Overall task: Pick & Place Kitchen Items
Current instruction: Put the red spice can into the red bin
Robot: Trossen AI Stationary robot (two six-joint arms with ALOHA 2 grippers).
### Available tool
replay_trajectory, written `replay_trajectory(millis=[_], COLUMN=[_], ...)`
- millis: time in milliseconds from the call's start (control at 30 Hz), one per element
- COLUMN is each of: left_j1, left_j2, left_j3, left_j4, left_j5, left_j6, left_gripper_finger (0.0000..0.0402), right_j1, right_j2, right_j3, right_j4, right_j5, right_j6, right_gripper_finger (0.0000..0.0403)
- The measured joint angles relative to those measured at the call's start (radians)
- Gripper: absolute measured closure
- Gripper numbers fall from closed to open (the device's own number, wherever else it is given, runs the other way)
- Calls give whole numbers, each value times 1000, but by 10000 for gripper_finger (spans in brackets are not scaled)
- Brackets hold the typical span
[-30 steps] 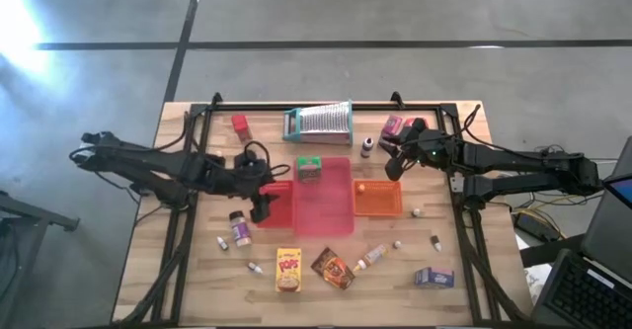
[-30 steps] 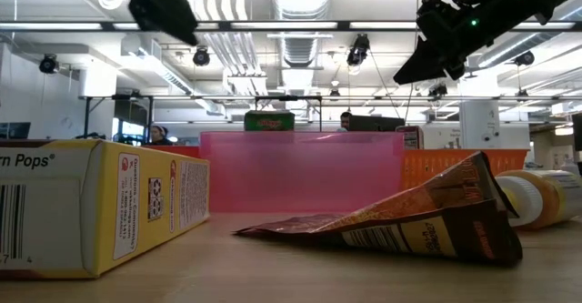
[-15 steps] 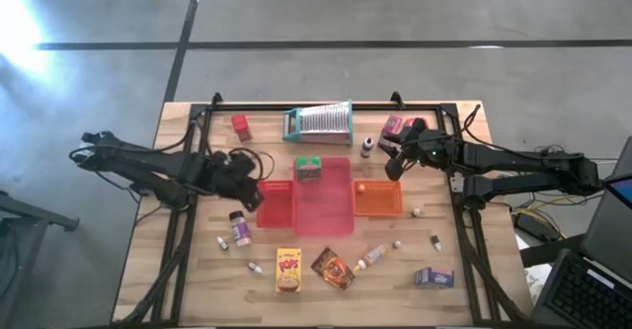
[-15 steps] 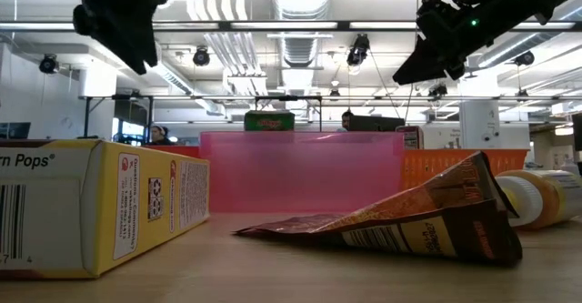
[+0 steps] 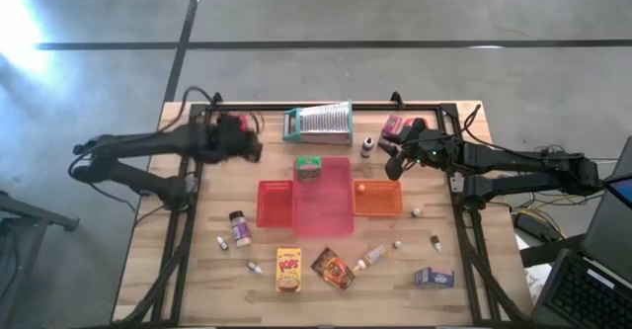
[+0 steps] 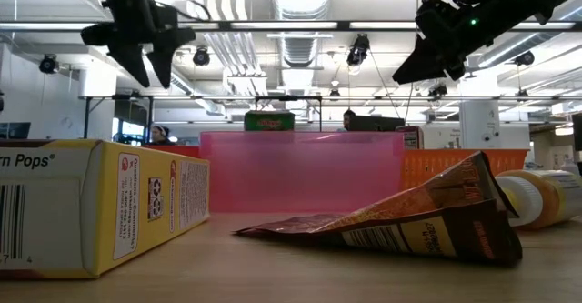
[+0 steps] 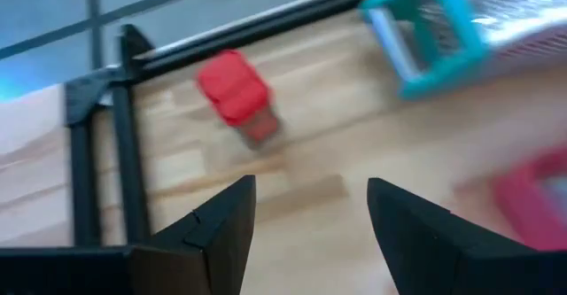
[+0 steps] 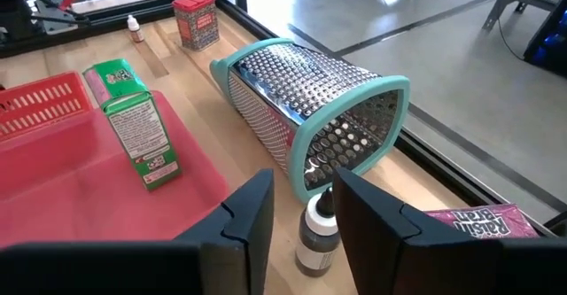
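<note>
The left tool hangs over the far left part of the wooden table, its two dark fingers parted with bare wood between them and nothing held; just ahead of it stands a small red box-shaped container near the black frame rail at the table's far edge. The right tool hovers at the far right, its fingers set narrowly apart and empty, directly above a small dark-capped bottle; beside that bottle lies a ribbed silver metal grater with a teal frame, tipped on its side, and a pink packet rests near the right tool. A green box stands upright at the far end of the pink tray, flanked by a red tray and an orange tray. On the near part of the table lie a yellow cereal box, a brown packet, a blue-purple box, a small spice jar and several tiny bottles.
</note>
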Motion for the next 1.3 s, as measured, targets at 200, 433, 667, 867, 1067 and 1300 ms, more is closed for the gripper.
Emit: replay_trajectory(millis=[200, 433, 667, 867, 1067, 1300], left_j1=[274, 453, 558, 661, 696, 699], left_j2=[0, 50, 165, 247, 272, 272], left_j3=[6, 6, 6, 47, 77, 79], left_j4=[131, 294, 354, 341, 336, 274], left_j5=[168, 317, 472, 582, 586, 507], left_j6=[203, 344, 409, 435, 406, 370], left_gripper_finger=[179, 179, 166, 121, 115, 115], right_j1=[0, 0, 0, 0, 0, -1], right_j2=[0, 0, 0, 0, 0, 0], right_j3=[0, 0, 0, 0, 0, 0], right_j4=[-1, -2, -2, -11, -10, -10], right_j5=[0, 0, 0, 0, 1, 4], right_j6=[-6, -12, -12, -11, -18, -23], right_gripper_finger=[305, 306, 281, 258, 244, 245])
